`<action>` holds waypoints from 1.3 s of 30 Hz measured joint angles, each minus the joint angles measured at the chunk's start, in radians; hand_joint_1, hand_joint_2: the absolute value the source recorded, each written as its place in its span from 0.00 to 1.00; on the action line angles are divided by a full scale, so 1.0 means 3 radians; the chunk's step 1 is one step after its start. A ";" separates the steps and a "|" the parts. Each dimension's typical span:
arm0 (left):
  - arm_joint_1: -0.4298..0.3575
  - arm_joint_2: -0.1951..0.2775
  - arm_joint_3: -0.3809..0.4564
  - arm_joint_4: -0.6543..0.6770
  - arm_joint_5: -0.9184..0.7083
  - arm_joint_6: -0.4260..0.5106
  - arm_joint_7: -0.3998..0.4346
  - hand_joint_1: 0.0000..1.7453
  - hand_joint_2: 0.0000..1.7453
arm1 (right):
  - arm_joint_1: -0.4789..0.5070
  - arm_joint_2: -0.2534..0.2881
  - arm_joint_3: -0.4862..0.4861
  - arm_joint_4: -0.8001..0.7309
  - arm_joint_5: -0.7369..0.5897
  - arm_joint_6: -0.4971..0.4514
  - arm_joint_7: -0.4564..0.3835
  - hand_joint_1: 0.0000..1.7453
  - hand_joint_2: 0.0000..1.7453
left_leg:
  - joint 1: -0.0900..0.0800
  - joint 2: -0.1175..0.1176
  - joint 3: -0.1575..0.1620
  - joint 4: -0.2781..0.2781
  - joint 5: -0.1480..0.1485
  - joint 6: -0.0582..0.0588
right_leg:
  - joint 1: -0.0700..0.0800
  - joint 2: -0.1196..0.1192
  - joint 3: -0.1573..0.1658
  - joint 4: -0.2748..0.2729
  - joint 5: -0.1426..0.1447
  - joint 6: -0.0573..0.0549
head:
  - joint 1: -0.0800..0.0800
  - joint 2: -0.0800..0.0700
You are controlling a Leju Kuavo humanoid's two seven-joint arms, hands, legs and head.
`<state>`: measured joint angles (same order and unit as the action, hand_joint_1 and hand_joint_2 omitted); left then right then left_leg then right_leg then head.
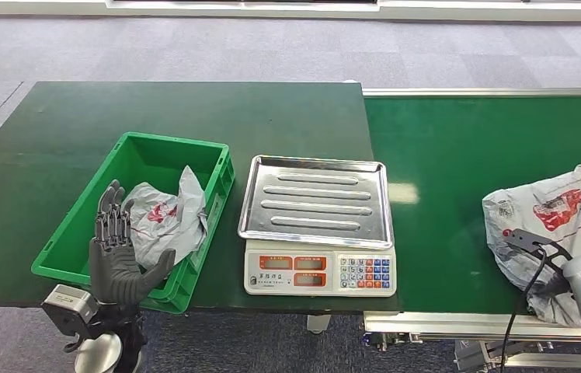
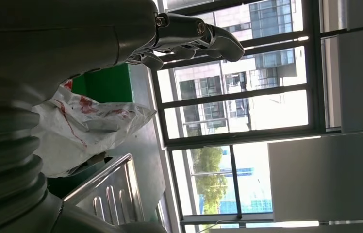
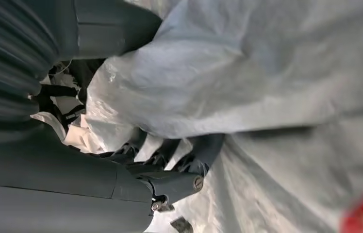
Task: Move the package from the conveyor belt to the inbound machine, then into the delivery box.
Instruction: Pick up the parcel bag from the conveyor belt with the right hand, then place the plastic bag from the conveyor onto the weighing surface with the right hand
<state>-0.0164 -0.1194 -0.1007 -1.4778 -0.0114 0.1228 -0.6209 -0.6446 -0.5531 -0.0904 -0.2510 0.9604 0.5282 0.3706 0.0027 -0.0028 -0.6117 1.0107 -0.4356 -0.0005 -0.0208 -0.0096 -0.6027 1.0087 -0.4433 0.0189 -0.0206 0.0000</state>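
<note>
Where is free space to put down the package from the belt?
The scale tray is bare. So is the table behind the bin. The bin's right half is crowded by a bagged package, and the left robot hand is raised at its front.

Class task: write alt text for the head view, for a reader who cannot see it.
A grey package lies on the green conveyor belt under the robot's right arm. A scale stands centre; the open left hand hovers over a green box holding another package.

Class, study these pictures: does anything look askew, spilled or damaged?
Nothing stands out. One crumpled package lies in the green box, another on the belt against the right hand; the scale sits square.
</note>
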 joint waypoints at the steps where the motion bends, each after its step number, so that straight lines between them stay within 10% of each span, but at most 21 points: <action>1: -0.0001 -0.0001 0.0000 0.0000 0.0000 0.0000 0.0004 0.00 1.00 | 0.0002 0.0000 0.0000 0.0000 0.0002 0.0001 -0.0007 1.00 1.00 | 0.0000 0.0000 0.0000 0.0000 0.0000 0.0000 | 0.0000 0.0000 0.0000 0.0000 0.0000 0.0000 | 0.0000 0.0000; 9: 0.0000 -0.0018 0.0000 -0.0013 -0.0013 -0.0021 0.0021 0.00 1.00 | 0.0028 0.0011 0.0000 0.0000 0.0061 -0.0196 -0.0156 1.00 1.00 | 0.0000 0.0000 -0.0005 -0.0001 0.0000 0.0000 | 0.0000 0.0000 0.0001 0.0000 0.0000 0.0000 | 0.0000 0.0000; 17: 0.0191 0.0001 0.0029 -0.0349 0.0018 0.0082 0.0065 0.00 1.00 | -0.0373 0.0187 -0.0008 -0.0210 0.0095 -0.2139 -0.1402 1.00 1.00 | -0.0002 0.0011 -0.0013 -0.0002 0.0004 -0.0002 | -0.0001 0.0013 -0.0009 0.0002 0.0005 -0.0001 | 0.0000 0.0000; 22: 0.0262 0.0001 0.0034 -0.0442 0.0028 0.0173 0.0020 0.00 1.00 | -0.0350 0.0507 -0.0149 -0.1050 -0.0784 -0.3331 -0.2555 1.00 1.00 | 0.0002 -0.0011 -0.0010 -0.0002 0.0011 -0.0008 | 0.0007 -0.0011 -0.0005 0.0002 0.0003 -0.0004 | 0.0000 0.0000; 30: 0.0019 0.0001 0.0035 -0.0390 -0.0019 0.0199 -0.0061 0.00 1.00 | 0.0098 0.1120 0.0475 -0.2963 -0.0829 -0.2582 -0.2586 1.00 1.00 | 0.0005 0.0005 -0.0007 -0.0007 0.0011 -0.0017 | 0.0014 0.0006 -0.0009 0.0004 0.0003 -0.0017 | 0.0000 0.0000; 34: -0.0114 0.0007 0.0090 -0.0384 -0.0031 0.0180 -0.0039 0.00 1.00 | -0.0124 0.1316 0.1295 -0.3021 -0.0598 -0.1512 -0.2506 1.00 1.00 | 0.0007 0.0021 -0.0007 -0.0009 0.0017 -0.0026 | 0.0017 0.0021 -0.0014 0.0005 0.0011 -0.0029 | -0.0001 0.0000; 39: -0.0141 0.0011 0.0275 -0.0472 -0.0029 0.0179 0.0033 0.00 1.00 | -0.0454 0.1722 0.2165 -0.2641 -0.0526 -0.1062 -0.2451 1.00 1.00 | 0.0017 0.0014 -0.0004 -0.0010 0.0026 -0.0037 | 0.0026 0.0017 -0.0017 0.0005 0.0015 -0.0035 | -0.0001 0.0000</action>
<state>-0.0588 -0.1160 -0.0183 -1.6196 -0.0200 0.1766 -0.6108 -0.7808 -0.0365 0.5591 -1.0434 0.8026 0.2097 -0.3648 0.0077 0.0014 -0.6130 1.0078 -0.4278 -0.0118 -0.0130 -0.0045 -0.6078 1.0102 -0.4389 0.0085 -0.0209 0.0000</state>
